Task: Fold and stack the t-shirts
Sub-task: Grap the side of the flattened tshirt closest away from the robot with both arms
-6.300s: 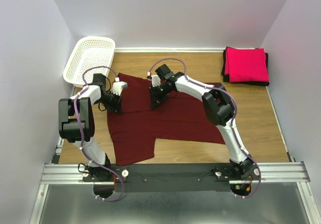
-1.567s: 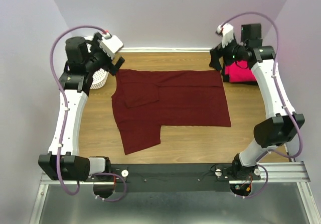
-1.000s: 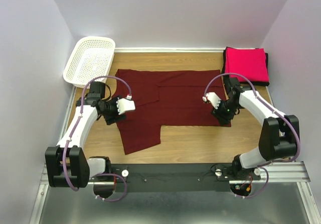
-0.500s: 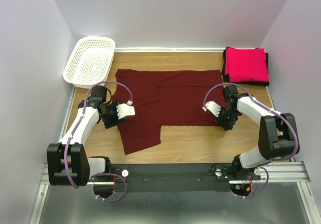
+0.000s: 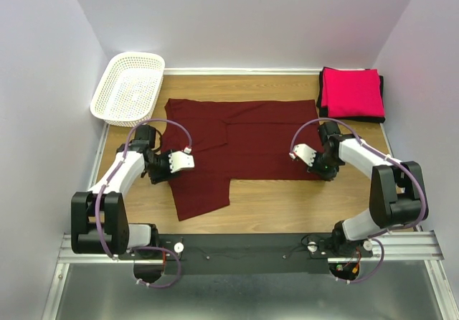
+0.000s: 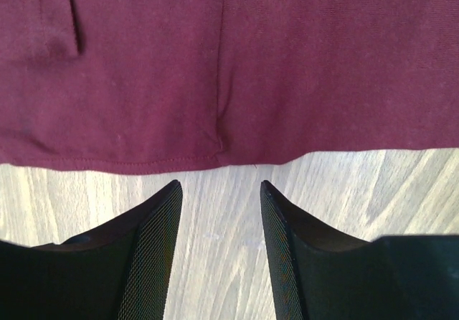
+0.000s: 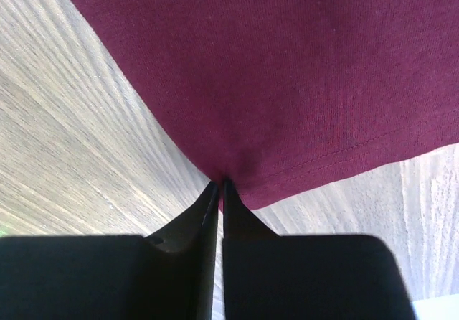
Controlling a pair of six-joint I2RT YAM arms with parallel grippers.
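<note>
While the right gripper point(image 7: 221, 185) has its two fingers pressed together with almost no gap, a small pucker of the maroon t-shirt point(image 7: 287, 69) sits at their tips. The grip lies at the stitched hem, at the near right corner of the garment. Bare wood of the table point(image 5: 272, 205) shows on both sides of that corner in the right wrist view.

The left gripper point(image 6: 219, 184) has its jaws set apart at a moderate width. Both fingers point(image 6: 161, 223) lie over bare wood, and their tips stop just short of the hem on the left side of the maroon t-shirt. No cloth is between them. A short crease in the fabric runs up from the hem, directly ahead of the gap.

In the top view, both arms are bent low over the table, one at each side of the maroon t-shirt. The garment lies flat across the middle of the table. Its long edge runs from left to right, and a narrower section at the left reaches toward the near edge.

The pink-red t-shirt point(image 5: 350, 92) lies folded at the far right corner, close beside the maroon one. It rests on a black t-shirt point(image 5: 323, 109), which shows only as a thin border. A white mesh basket point(image 5: 129, 87) stands at the far left corner, near the shirt but not touching it.
</note>
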